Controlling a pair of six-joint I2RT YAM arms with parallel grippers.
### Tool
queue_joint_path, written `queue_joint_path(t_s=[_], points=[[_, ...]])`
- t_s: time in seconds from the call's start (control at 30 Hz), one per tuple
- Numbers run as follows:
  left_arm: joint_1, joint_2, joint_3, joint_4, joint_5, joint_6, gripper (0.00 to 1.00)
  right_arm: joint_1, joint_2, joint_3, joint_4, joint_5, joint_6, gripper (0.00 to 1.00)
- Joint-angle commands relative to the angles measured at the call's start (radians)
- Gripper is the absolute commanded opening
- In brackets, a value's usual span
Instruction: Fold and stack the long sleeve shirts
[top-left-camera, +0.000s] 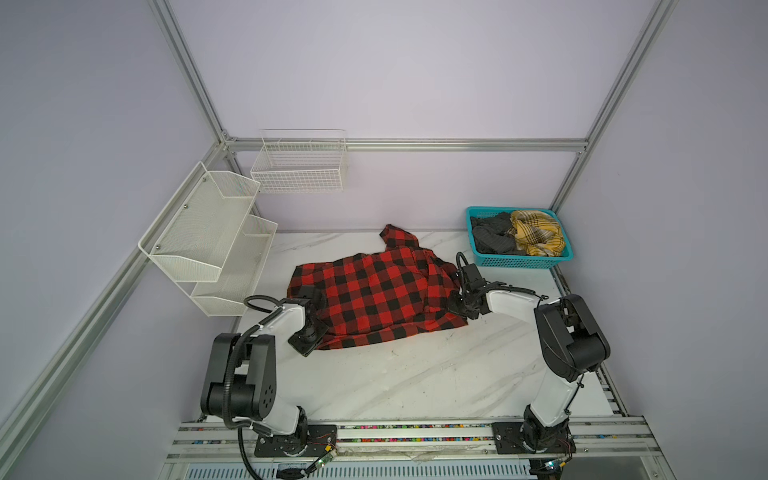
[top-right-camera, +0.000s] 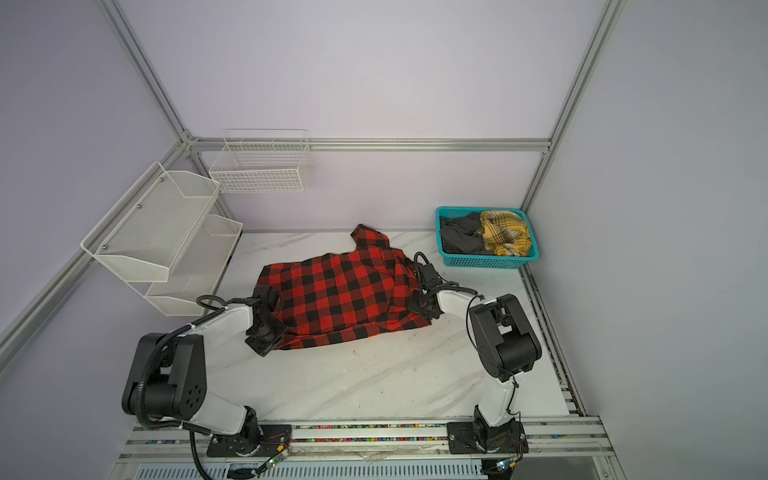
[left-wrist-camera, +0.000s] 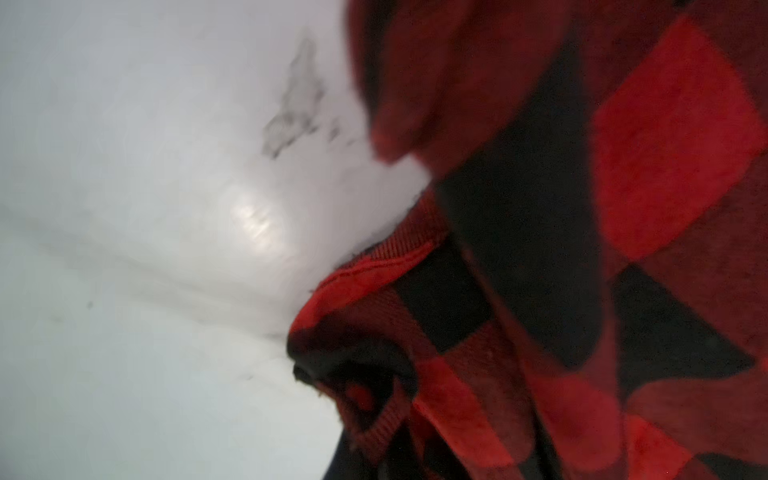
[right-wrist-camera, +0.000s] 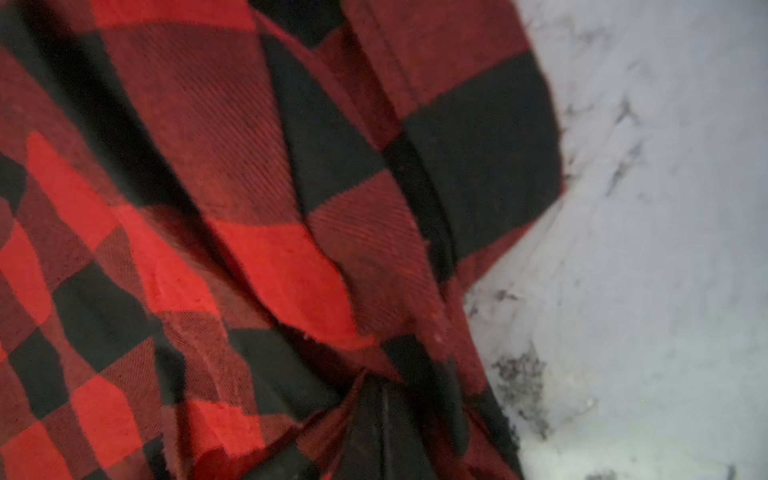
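The left gripper (top-left-camera: 309, 297) pinches the left edge of the red-and-black shirt (top-left-camera: 374, 291), and the right gripper (top-left-camera: 454, 300) nips its right edge. The shirt lies rumpled mid-worktop (top-left-camera: 415, 374). The yellow plaid shirt (top-left-camera: 538, 235) and the dark grey shirt (top-left-camera: 492, 237) sit heaped in the blue basket (top-left-camera: 519, 262), back right.
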Motion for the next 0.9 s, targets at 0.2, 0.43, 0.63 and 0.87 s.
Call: queue_joint_path(t_s=[0.2, 0.43, 0.63, 0.87], points=[[-0.085, 0.388, 0.419, 0.078, 0.012, 0.084, 0.00, -0.158, -0.184, -0.121, -0.256, 0.300, 0.121, 0.00], [-0.079, 0.200, 0.363, -0.009, -0.075, 0.048, 0.00, -0.156, -0.228, -0.102, -0.269, 0.271, 0.082, 0.00], [0.004, -0.204, 0.064, -0.131, -0.132, 0.030, 0.00, -0.150, -0.240, 0.002, -0.294, 0.243, 0.018, 0.00], [0.021, -0.375, -0.198, -0.160, -0.105, -0.051, 0.00, -0.128, -0.243, -0.090, -0.278, 0.211, -0.010, 0.00]])
